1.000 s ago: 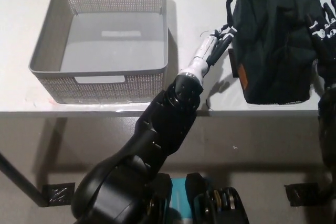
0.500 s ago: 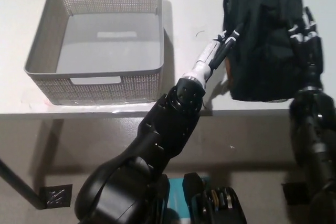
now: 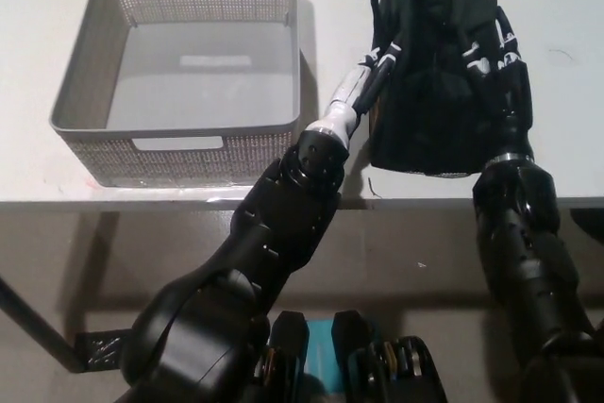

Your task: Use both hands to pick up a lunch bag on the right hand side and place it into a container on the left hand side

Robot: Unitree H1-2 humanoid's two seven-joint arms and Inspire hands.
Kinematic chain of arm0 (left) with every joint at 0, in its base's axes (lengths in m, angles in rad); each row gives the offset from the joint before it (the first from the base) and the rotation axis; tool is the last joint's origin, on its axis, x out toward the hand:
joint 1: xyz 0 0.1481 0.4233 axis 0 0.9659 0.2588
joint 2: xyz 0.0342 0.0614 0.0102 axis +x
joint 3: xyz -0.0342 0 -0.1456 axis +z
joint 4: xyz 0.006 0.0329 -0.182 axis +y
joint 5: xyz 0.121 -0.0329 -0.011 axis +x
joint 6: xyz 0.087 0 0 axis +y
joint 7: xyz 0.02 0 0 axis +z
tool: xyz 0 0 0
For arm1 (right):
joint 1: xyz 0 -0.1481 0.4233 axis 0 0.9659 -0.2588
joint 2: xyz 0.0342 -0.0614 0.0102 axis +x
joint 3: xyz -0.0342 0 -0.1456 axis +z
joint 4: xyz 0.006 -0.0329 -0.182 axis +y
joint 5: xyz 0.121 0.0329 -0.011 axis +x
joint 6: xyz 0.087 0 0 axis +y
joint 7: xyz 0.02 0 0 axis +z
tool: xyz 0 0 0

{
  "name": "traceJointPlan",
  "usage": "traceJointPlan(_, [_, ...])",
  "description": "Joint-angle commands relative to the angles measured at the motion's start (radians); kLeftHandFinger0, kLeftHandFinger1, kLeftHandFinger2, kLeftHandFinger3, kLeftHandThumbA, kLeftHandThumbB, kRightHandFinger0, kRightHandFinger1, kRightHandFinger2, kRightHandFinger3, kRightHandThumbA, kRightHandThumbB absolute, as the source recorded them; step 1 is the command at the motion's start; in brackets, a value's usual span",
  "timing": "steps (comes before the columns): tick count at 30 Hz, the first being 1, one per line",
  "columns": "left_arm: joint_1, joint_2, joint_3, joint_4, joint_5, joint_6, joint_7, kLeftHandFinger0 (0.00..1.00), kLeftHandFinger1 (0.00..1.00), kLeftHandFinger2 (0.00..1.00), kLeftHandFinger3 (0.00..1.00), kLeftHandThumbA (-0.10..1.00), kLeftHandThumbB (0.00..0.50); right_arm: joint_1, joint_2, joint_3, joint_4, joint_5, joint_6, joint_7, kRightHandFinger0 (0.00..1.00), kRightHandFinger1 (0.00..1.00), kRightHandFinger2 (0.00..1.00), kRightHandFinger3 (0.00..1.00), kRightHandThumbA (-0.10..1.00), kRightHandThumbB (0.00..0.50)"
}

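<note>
The black lunch bag [image 3: 429,101] stands on the white table, right of the middle, squeezed between both hands. My left hand [image 3: 379,61], with a white wrist, presses against the bag's left side near its strap. On the bag's right side, my black right hand [image 3: 500,54] lies flat with its fingers pointing up. The grey perforated container [image 3: 179,146] sits at the left with nothing in it, a short gap from the bag. Whether the bag's bottom touches the table I cannot tell.
The table's front edge [image 3: 113,201] runs just below the container and the bag. Bare white tabletop [image 3: 571,110] lies to the right of the bag. Below the edge, the floor shows a table leg [image 3: 28,327].
The bag has shifted left toward the container, held between both hands. My right hand has come in from the far right and now lies against the bag's right side.
</note>
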Motion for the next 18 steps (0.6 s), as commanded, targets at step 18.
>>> traceJointPlan(18, [-0.161, -0.059, -0.024, -0.072, -0.016, 0.061, -0.214, 1.0, 1.0, 1.0, 1.0, 1.0, 0.27, 0.003, 0.047, 0.083, -0.309, -0.102, 0.156, -0.163, 1.0, 1.0, 1.0, 1.0, 1.0, 0.101])
